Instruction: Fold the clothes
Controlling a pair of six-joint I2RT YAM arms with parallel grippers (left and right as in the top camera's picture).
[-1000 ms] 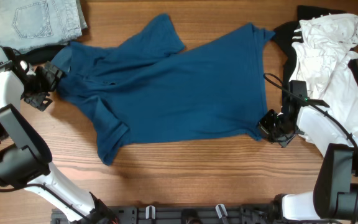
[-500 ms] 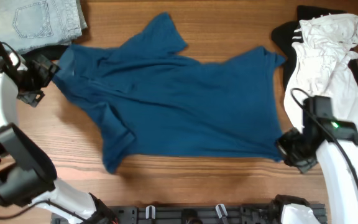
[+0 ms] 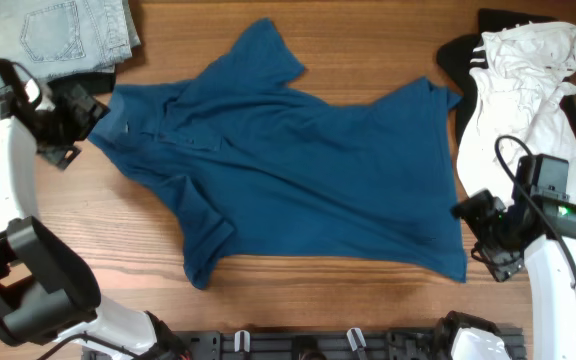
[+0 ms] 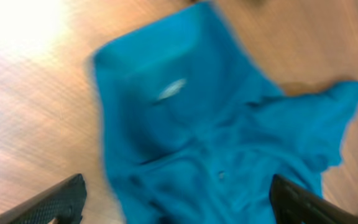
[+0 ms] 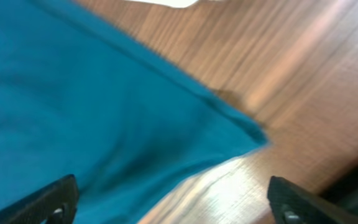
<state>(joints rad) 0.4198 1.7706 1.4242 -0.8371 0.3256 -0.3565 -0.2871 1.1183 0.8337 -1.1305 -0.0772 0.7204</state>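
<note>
Lying spread across the middle of the wooden tabletop [image 3: 368, 300], the dark blue T-shirt [image 3: 308, 190] is mostly flat, with wrinkles running through the body. Its collar [image 3: 118, 115] points to the robot's left and its hem [image 3: 453, 190] to the right. One sleeve [image 3: 263, 55] reaches toward the far edge and the other [image 3: 203, 260] toward the near edge. The left tool [image 3: 80, 128] sits just beside the collar; in its wrist view the fingers [image 4: 48, 202] stand wide apart with nothing clamped, the blurred collar lying beyond them. The right tool [image 3: 483, 240] is just beside the hem's near corner [image 3: 458, 270], its fingers [image 5: 42, 199] likewise spread and gripping nothing, blue cloth and bare wood beneath. Pale denim [image 3: 63, 35] lies at the far left corner, and a white garment [image 3: 528, 90] rests on black cloth [image 3: 458, 60] at the far right.
</note>
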